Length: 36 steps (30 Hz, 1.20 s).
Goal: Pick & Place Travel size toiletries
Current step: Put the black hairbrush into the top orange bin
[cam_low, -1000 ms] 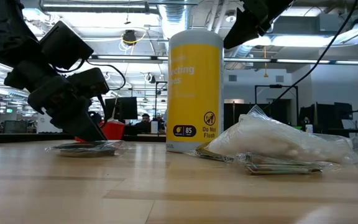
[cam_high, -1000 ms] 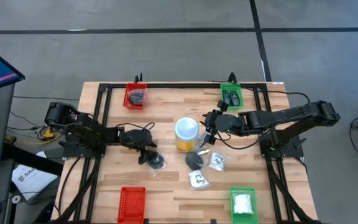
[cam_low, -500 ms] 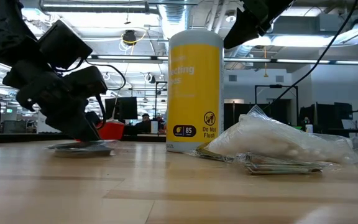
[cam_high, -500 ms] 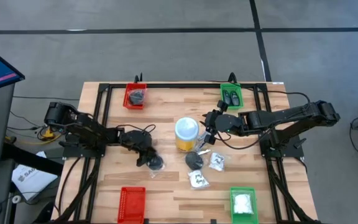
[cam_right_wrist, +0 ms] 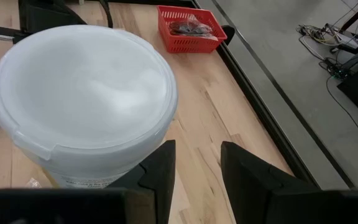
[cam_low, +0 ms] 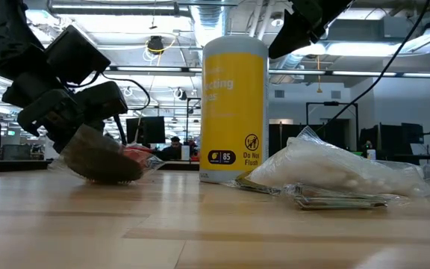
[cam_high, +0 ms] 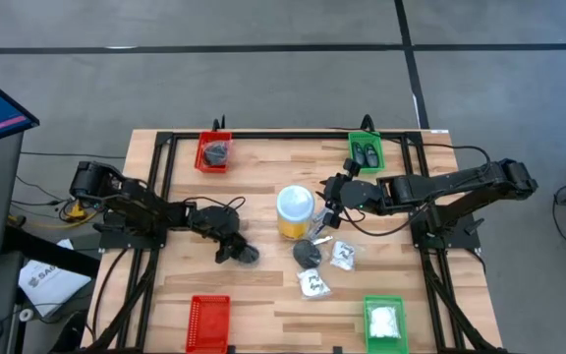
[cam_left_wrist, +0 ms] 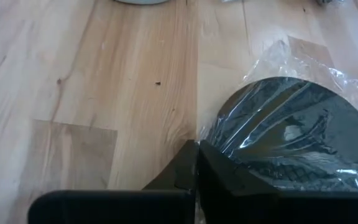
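One camera looks straight down on the table (cam_high: 263, 285), another sits at tabletop level; both share the yellow jar (cam_high: 295, 211), which the right wrist camera sees closest.

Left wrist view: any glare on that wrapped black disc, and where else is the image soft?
Left wrist view: bright glints streak the clear wrap over the black disc, hiding its surface texture. Low view: the near tabletop is blurred; the yellow jar reads sharp.

A black round piece in clear wrap (cam_left_wrist: 291, 134) tilts up off the table.
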Available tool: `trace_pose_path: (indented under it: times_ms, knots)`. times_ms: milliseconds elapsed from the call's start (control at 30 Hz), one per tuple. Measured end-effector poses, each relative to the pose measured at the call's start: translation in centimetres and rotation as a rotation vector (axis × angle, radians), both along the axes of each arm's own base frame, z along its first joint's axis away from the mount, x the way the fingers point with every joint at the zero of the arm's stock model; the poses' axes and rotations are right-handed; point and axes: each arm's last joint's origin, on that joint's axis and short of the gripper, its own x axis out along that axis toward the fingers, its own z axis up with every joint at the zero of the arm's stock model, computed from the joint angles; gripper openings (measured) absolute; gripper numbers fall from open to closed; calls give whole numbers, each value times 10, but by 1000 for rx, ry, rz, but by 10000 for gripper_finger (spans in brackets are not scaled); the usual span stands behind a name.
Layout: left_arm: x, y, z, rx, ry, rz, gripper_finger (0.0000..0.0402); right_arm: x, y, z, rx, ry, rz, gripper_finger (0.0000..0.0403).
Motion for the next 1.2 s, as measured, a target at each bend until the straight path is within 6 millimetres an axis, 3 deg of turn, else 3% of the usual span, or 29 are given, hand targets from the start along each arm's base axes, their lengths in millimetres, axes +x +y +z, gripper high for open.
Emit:
trace_pose_path:
  times_ms: [367, 667, 1033, 1200]
  knots:
    - [2, 1, 36, 24, -186, 34, 0, 0, 0, 0, 0, 0, 0, 118]
    - [-9, 7, 74, 102, -359, 190, 0, 0, 0, 0, 0, 1, 0, 118]
    - [-36, 21, 106, 380, -453, 550, 0, 0, 0, 0, 0, 1, 0, 118]
    - [-45, 27, 112, 549, -418, 679, 0, 0, 0, 0, 0, 1, 0, 118]
